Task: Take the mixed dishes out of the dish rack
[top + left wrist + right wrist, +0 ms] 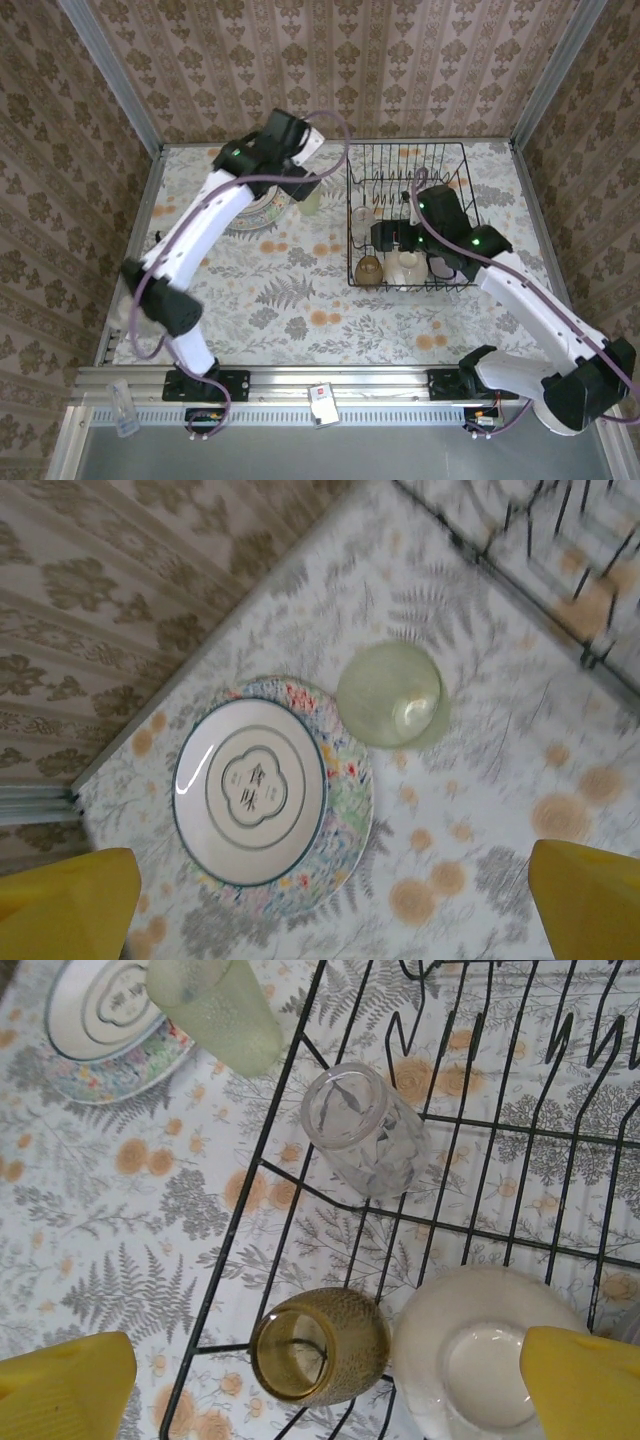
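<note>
Plate and green glass are out on the tabletop, and the right arm is over the rack's near-left corner.

The left gripper (330, 910) hovers with its fingers wide apart and empty above the floral plate (255, 790), which lies flat on the tabletop (480, 810). The pale green glass (390, 695) stands just right of the plate, between it and the dish rack (405, 146). It was probably parked there to keep it clear of the rack.

In the rack, a clear glass (362, 1140) is tipped on the wires. A brown cup (320, 1345) stands upside down nearer, with the cream bowl (480, 1360) just to its right. The right gripper (325, 1385) has its fingers apart and empty, spanning the cup and bowl, so I'd guess it is lining up the next pick.

The tabletop has a fern-and-flower print, and damask-papered walls (400, 60) close it in on the left, far and right sides.
</note>
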Controlling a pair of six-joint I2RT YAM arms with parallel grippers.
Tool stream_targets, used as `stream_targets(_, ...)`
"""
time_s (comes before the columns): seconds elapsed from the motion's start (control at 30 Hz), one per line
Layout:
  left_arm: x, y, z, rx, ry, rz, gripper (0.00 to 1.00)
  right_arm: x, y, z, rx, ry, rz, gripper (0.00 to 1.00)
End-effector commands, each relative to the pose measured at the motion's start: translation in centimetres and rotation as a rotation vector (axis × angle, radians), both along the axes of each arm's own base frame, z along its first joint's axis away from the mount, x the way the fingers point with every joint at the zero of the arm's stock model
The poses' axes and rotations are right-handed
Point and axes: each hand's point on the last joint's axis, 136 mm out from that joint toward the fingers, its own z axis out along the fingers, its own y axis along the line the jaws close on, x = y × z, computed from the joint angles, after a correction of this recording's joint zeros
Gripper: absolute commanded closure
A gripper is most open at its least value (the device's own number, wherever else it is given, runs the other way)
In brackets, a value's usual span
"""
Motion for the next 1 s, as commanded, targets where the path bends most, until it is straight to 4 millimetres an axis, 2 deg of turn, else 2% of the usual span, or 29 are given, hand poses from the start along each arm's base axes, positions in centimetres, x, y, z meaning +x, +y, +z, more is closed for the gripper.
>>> stream_targets(0.0, -1.0, 0.3, 4.4, -0.365, -0.117, 0.018, 0.00, 1.4, -0.1, -0.1, -0.100, -0.005, 0.001, 0.00)
stream_targets(0.07, -3.0, 1.1, 5.7, -0.580, -0.118, -0.038, 0.00, 2.5, 0.0, -0.9, -0.149, 0.020, -0.001, 0.01)
stream_targets(0.17, -6.1, 1.9, 6.2, -0.789, -0.113, -0.132, 0.00, 4.0, 0.5, -2.1, -0.213, 0.038, 0.003, 0.01)
stream_targets(0.27, -7.7, 3.5, 5.5, -0.869, -0.115, -0.143, 0.00, 5.4, 0.8, -4.1, -0.285, 0.077, 0.018, 0.02)
stream_targets(0.47, -10.8, 5.0, 3.5, -0.945, -0.062, -0.145, 0.00, 7.4, 1.1, -6.9, -0.388, 0.112, 0.053, 0.03)
stream_targets(0.6, -11.9, 5.8, 2.0, -0.949, -0.045, -0.122, 0.00, 8.3, 1.5, -7.6, -0.418, 0.110, 0.084, 0.03)
stream_targets(0.97, -12.0, 6.4, 1.6, -0.967, -0.042, -0.095, 0.00, 9.9, 2.8, -9.5, -0.446, 0.137, 0.138, 0.03)
